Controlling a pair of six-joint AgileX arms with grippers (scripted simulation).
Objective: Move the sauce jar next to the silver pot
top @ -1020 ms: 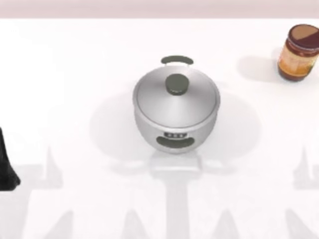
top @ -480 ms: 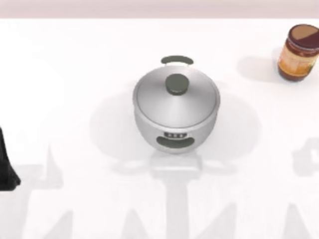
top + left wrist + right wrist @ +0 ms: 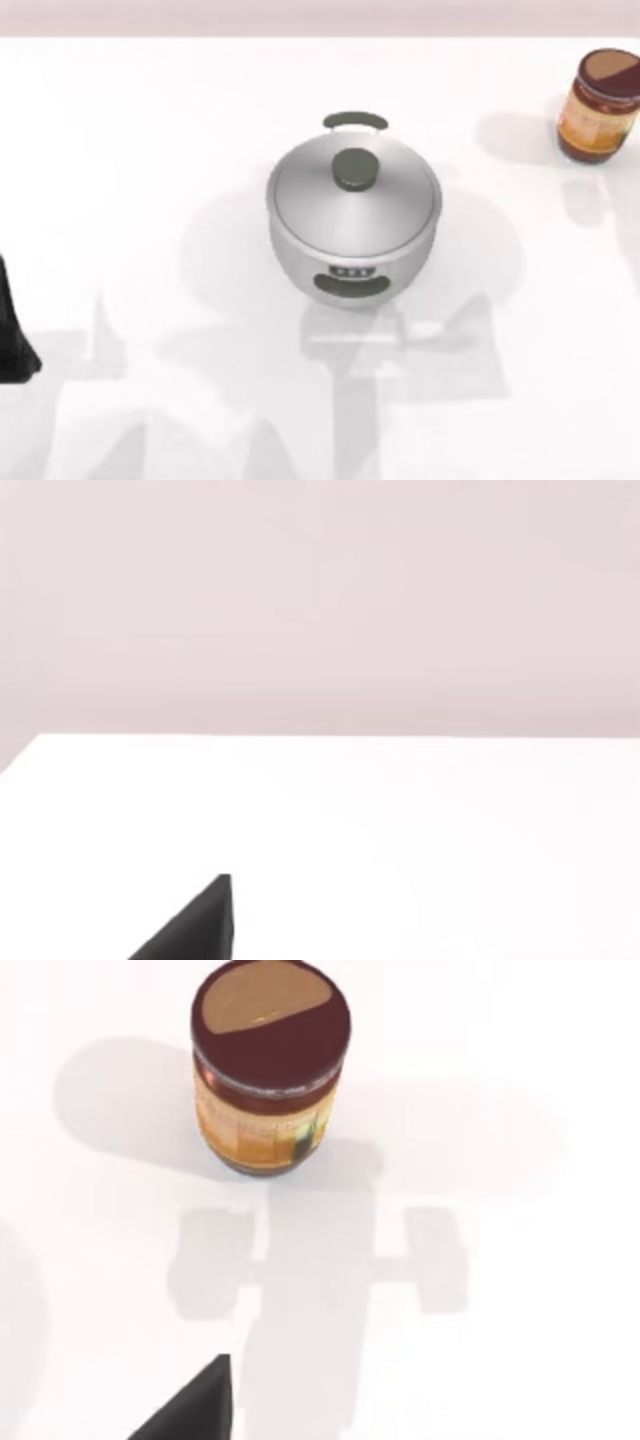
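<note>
The silver pot [image 3: 353, 215], lid on, stands at the table's middle. The sauce jar [image 3: 600, 105] stands upright at the far right, well apart from the pot. In the right wrist view the sauce jar [image 3: 270, 1065] lies below and ahead of my right gripper [image 3: 320, 1428], which hovers above the table. Only one dark finger [image 3: 200, 1410] shows, set off to one side, and the gripper's shadow [image 3: 320, 1260] on the table has two pads spread wide. The right gripper is out of the top view. My left arm [image 3: 12, 330] is parked at the left edge, one finger [image 3: 200, 930] showing.
The white table [image 3: 150, 150] runs to a far edge against a pale pink wall [image 3: 320, 600]. Arm shadows lie across the near part of the table and just in front of the jar.
The right arm's shadows have shifted across the table, and one now falls just in front of the jar. Jar, pot and left arm have not moved.
</note>
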